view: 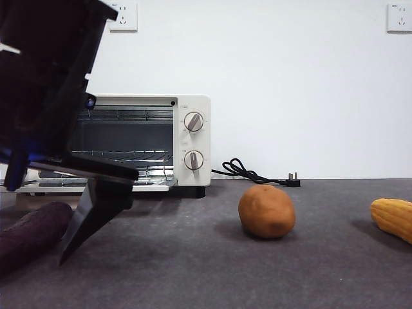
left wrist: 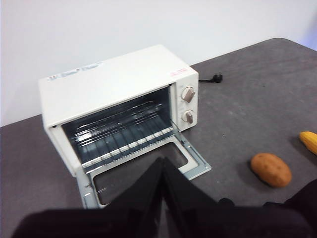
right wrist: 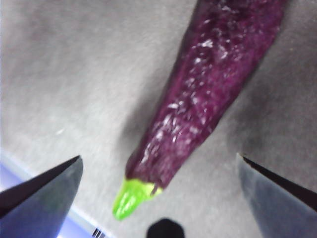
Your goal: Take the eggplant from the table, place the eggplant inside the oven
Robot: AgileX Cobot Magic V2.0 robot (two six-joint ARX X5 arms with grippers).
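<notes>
White wall with two power sockets backs a wide, dark grey matte table [view: 270,270] with a faintly mottled surface. At its far left stands the small cream-white toaster oven [view: 193,106] with two round knobs; its glass-window door [left wrist: 141,173] is folded down flat in front of it, and the wire rack [left wrist: 124,141] inside is bare. A black power cord with plug [view: 257,175] lies coiled on the table just beside the oven.

The long, dark purple eggplant [right wrist: 208,94] with a bright green stem end [right wrist: 131,198] lies flat on the table, near the front left of the front view [view: 32,235], in front of the open oven and apart from it. The right gripper [right wrist: 161,186] hovers over its stem end with both black jaws spread wide, one on each side of the vegetable and neither touching it; in the front view one pointed jaw tip hangs close beside the eggplant, just above the table.

The left gripper [left wrist: 163,168] is held up high, looking down on the oven, its two jaws pressed together with nothing between them.

A round orange-brown potato [view: 266,211] sits near the middle of the table, and a yellow corn cob [view: 393,219] lies at the right edge, well apart from the eggplant
</notes>
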